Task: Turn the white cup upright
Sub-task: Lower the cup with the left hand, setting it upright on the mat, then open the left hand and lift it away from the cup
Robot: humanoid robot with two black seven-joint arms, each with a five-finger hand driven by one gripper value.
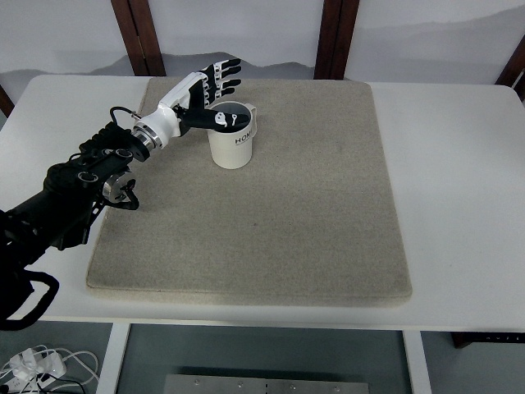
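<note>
We see the left hand (205,92) reaching in from the left edge, its black forearm angled up across the mat (262,246) toward the far left corner. The fingers (223,75) fan out wide behind the white cup (232,141), while the thumb lies across the cup's rim; whether it grips or merely touches we cannot tell. The cup stands upright, mouth open upward, on the beige mat's far left part, which covers the white table (459,180).
</note>
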